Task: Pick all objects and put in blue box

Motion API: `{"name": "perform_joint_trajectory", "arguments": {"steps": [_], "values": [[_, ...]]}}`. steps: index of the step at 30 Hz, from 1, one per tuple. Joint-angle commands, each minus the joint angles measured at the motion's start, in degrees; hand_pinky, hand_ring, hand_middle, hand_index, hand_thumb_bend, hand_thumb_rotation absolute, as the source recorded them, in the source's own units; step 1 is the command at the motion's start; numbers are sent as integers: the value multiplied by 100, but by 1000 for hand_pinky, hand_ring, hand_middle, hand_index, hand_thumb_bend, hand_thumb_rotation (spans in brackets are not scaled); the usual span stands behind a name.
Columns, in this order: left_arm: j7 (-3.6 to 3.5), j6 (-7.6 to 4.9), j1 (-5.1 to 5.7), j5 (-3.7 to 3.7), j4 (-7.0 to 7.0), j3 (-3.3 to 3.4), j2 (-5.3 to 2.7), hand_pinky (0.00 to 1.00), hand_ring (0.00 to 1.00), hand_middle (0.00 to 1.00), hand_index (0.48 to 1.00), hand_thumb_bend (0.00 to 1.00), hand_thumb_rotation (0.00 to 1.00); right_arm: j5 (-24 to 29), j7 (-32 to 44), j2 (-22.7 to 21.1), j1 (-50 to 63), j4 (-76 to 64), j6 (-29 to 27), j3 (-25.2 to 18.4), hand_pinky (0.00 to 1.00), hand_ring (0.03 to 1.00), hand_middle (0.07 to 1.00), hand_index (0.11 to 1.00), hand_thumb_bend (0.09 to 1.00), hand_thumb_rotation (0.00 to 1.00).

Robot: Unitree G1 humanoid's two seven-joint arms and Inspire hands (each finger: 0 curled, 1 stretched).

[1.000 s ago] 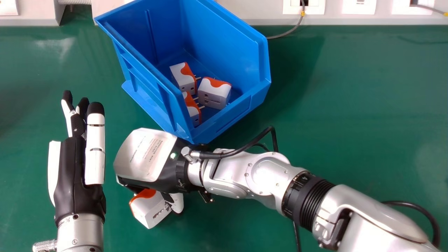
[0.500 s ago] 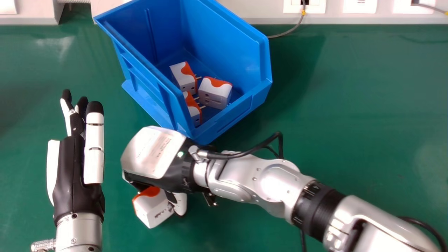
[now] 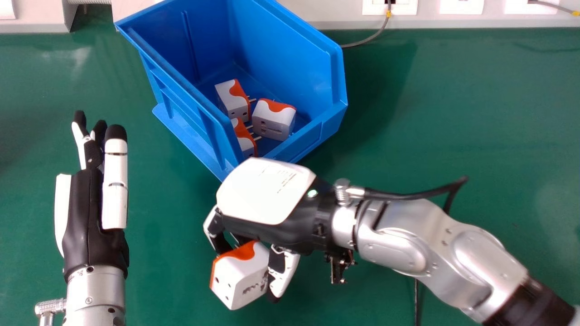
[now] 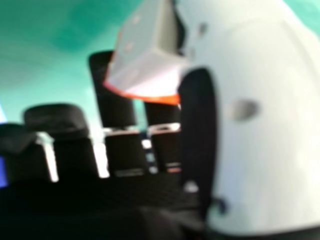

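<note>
Nearest, 1 plug (image 3: 240,274), white with an orange cap, lies in the grasp of the right hand (image 3: 265,190), outside the box (image 3: 283,43) and on its near side. It clears the table (image 3: 435,113). This is the 1 item seen that remains to be boxed.

The right hand has its back to the head camera and points toward the view's left, with the forearm (image 3: 398,253) running off to the lower right. Its fingers bend down around the plug, and the thumb (image 4: 260,125) closes on the other side. The back of the hand overlaps the box's near corner in the head view.

The left hand (image 3: 90,222) is at the view's left, idle, fingers extended away from the robot.

Beyond, the box holds 3 like items: the front plug (image 3: 246,142), partly hidden by the wall; the right plug (image 3: 273,119); and the rear plug (image 3: 233,100).

Progress, as judged from the views: 3 of 4 placed. The last probably needs a lift over the near rim, then release; a low pass could knock the plug against it.
</note>
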Motion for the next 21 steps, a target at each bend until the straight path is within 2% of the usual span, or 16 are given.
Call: {"name": "perform_joint_trajectory", "arguments": {"steps": [1, 10, 14, 21], "values": [[-15, -44, -75, -40, -16, 45, 51, 1000, 1000, 1000, 1000, 421, 1000, 171, -177, -52, 169, -389, -104, -303, 13, 68, 149, 477, 508, 119], [-53, -96, -198, -111, 168, 112, 118, 1000, 1000, 1000, 1000, 424, 1000, 349, -439, -386, 742, -953, -326, -1081, 17, 75, 157, 474, 501, 134], [-71, -88, -228, -116, 190, 126, 139, 1000, 1000, 1000, 1000, 425, 1000, 411, -422, -546, 938, -1167, -276, -1447, 28, 85, 167, 471, 498, 142], [-126, -102, -262, -172, 270, 208, 182, 1000, 1000, 1000, 1000, 425, 1000, 317, -401, -765, 1144, -1397, -45, -1942, 34, 91, 166, 469, 497, 145]]}}
